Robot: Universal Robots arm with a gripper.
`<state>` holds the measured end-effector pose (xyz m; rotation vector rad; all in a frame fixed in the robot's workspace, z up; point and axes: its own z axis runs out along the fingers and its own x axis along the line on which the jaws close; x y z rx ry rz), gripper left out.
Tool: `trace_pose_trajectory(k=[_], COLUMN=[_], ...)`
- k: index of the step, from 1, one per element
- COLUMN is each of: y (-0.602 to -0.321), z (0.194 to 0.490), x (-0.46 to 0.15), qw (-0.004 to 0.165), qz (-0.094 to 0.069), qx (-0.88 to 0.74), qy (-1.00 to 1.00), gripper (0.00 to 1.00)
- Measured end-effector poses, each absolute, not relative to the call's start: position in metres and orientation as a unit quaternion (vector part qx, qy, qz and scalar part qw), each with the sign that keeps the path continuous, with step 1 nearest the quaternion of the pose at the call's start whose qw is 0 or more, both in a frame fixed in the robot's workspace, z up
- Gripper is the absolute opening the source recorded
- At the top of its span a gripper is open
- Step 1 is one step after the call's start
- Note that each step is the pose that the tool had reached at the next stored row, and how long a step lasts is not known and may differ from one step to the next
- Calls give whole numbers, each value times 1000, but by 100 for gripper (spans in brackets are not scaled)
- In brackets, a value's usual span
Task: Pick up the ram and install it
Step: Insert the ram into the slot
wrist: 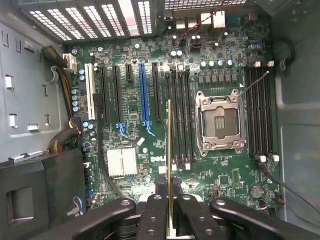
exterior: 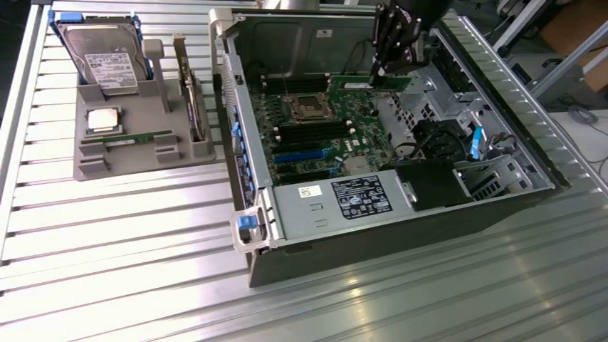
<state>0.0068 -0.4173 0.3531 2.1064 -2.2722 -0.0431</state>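
The tool (exterior: pixel 388 70) is closed on the ram (exterior: pixel 366 82) and holds it inside the open case (exterior: pixel 285 214). In the wrist view the ram is seen edge-on between the fingers (wrist: pixel 152 215). It is over the motherboard (wrist: pixel 135 105), in line with the black memory slots (wrist: pixel 181 115) beside the CPU socket (wrist: pixel 220 122). On the surface (exterior: pixel 114 235), at the exterior view's left, a grey tray (exterior: pixel 124 167) carries a hard drive (exterior: pixel 109 50), a CPU (exterior: pixel 102 120) and a second ram (exterior: pixel 133 140).
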Motion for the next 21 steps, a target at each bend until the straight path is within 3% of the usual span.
trace_pose_trajectory(k=[21], y=[-416], z=[349], x=[-1], qw=[21], qz=[-14], qx=[678], qy=[-735], gripper=[14])
